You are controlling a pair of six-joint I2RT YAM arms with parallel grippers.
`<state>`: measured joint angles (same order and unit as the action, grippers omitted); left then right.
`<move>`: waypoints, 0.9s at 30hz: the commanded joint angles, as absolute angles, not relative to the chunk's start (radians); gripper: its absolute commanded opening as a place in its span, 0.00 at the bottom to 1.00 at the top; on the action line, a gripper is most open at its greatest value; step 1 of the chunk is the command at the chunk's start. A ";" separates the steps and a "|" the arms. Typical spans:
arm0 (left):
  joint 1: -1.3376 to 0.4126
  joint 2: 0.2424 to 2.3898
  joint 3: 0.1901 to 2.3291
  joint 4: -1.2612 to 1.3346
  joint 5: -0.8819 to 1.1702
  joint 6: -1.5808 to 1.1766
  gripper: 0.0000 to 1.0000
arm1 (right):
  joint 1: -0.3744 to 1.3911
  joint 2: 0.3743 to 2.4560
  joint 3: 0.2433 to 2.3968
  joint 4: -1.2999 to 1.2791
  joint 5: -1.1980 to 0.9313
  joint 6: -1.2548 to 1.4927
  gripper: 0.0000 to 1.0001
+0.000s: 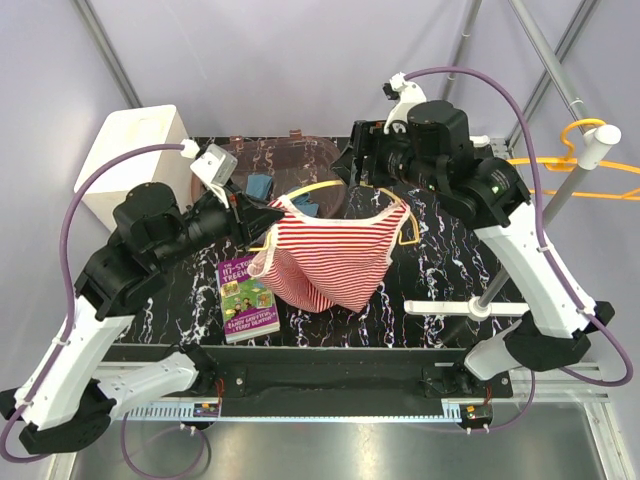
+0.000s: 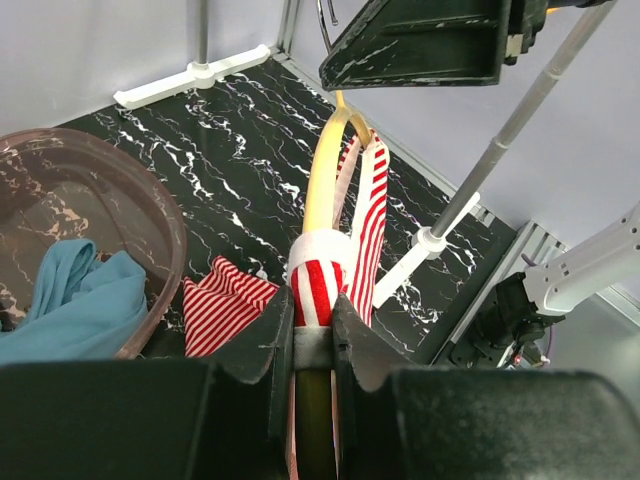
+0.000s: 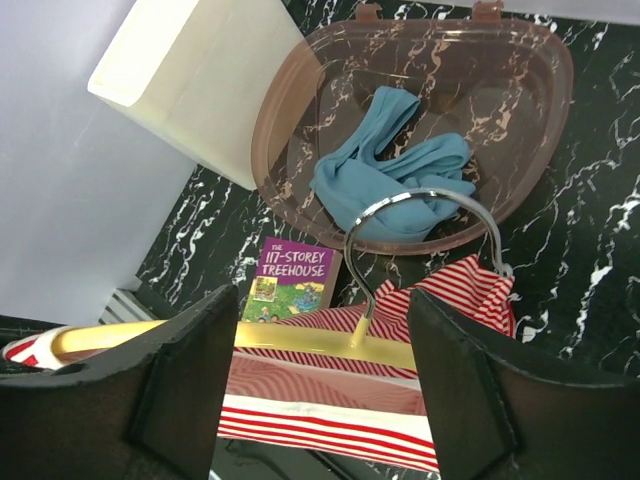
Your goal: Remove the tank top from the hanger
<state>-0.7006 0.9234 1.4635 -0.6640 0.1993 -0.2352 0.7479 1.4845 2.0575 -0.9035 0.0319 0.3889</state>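
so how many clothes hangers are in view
2. One yellow plastic hanger above the table carries the red-and-white striped tank top; one orange hanger hangs on the grey metal rail at far right. More may be cropped.

table: black marble | book front-left | brown tub rear | rack foot right

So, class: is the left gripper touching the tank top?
Touching. The left wrist view shows the left gripper pinching the tank top strap over the hanger end.
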 commanded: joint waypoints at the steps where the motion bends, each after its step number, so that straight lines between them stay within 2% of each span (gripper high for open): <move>1: -0.698 0.885 1.471 -0.572 0.161 -0.259 0.00 | 0.746 1.468 2.063 -0.859 0.003 0.436 0.74; 9: -0.698 0.882 1.459 -0.568 0.170 -0.294 0.00 | 0.746 1.404 1.850 -0.747 0.018 0.468 0.66; 14: -0.698 0.896 1.477 -0.560 0.227 -0.311 0.00 | 0.746 1.407 1.827 -0.692 0.061 0.472 0.55; 19: -0.699 0.905 1.489 -0.531 0.273 -0.333 0.00 | 0.746 1.417 1.799 -0.635 0.060 0.486 0.50; 23: -0.698 0.908 1.476 -0.496 0.307 -0.339 0.00 | 0.746 1.411 1.773 -0.601 0.072 0.476 0.37; 27: -0.698 0.925 1.457 -0.433 0.348 -0.376 0.00 | 0.746 1.398 1.772 -0.597 0.103 0.450 0.08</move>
<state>-0.6991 0.9188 1.4456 -0.6441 0.2642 -0.3202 0.7441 1.4258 1.7737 -0.6678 0.0643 0.4664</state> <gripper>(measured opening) 0.168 0.207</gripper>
